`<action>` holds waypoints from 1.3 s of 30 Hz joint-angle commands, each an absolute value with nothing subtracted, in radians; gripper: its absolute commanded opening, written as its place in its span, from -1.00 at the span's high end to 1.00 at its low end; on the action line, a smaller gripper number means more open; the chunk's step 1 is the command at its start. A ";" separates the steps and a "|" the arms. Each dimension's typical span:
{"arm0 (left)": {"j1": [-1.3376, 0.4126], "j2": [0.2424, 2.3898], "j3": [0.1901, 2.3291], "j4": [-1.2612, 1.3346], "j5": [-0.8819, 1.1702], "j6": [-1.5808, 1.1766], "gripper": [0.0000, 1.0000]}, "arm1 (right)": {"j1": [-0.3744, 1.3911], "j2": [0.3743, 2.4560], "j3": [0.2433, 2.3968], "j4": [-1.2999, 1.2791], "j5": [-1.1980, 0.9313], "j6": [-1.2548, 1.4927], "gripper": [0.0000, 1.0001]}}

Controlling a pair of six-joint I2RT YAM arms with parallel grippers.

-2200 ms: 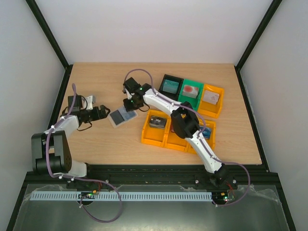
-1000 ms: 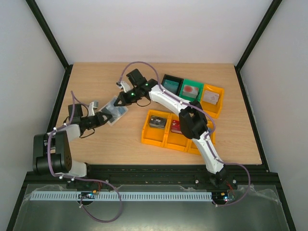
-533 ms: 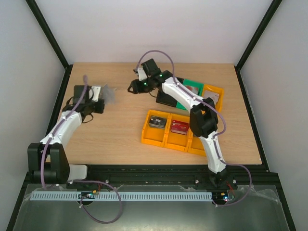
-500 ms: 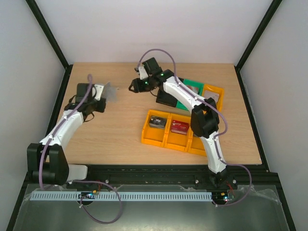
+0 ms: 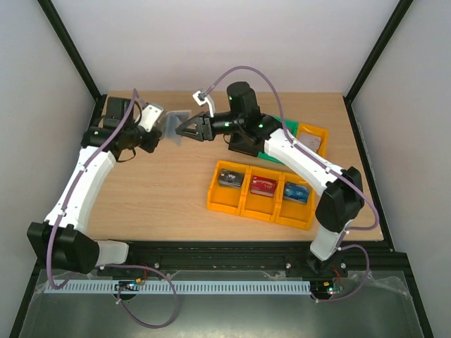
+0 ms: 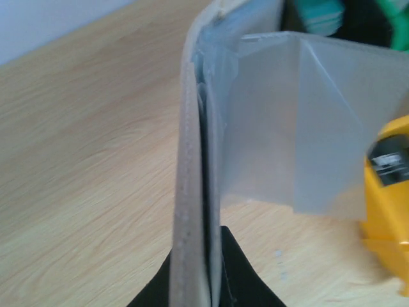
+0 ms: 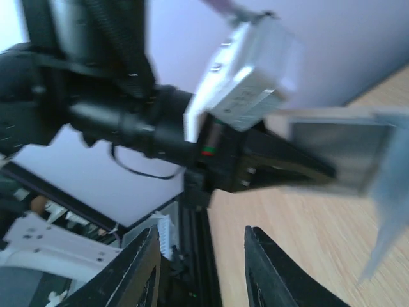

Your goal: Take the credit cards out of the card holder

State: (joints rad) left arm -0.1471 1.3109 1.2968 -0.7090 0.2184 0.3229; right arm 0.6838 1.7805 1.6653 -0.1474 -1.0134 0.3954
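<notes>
The card holder (image 5: 176,124) has risen, clamped in the left gripper (image 5: 161,131).

light wood tabletop (image 5: 162,197), fine lengthwise grain, black frame along left, right and near edges, pale walls behind. standing directly on it, all in the right half: yellow bin row (image 5: 213,193), three compartments side by side, set slightly askew, nearer the front edge; farther back a line of three single bins, black bin (image 5: 243,146), green bin (image 5: 270,151), yellow bin (image 5: 315,129), close beside one another, the first two partly hidden from above.
</notes>
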 commanded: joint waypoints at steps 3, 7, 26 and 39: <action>-0.153 1.294 1.374 -0.808 0.503 0.236 0.96 | 0.746 1.693 1.588 0.129 -1.100 0.500 0.33; -0.149 1.240 1.372 -0.781 0.694 0.226 0.96 | 0.749 1.687 1.568 0.105 -0.965 0.496 0.48; -0.100 0.960 1.162 -0.372 1.084 0.026 0.96 | 0.681 1.515 1.557 -0.248 -1.090 0.172 0.57; -0.143 0.964 1.163 -0.399 1.097 0.109 0.96 | 0.750 1.474 1.578 -0.176 -1.045 0.186 0.63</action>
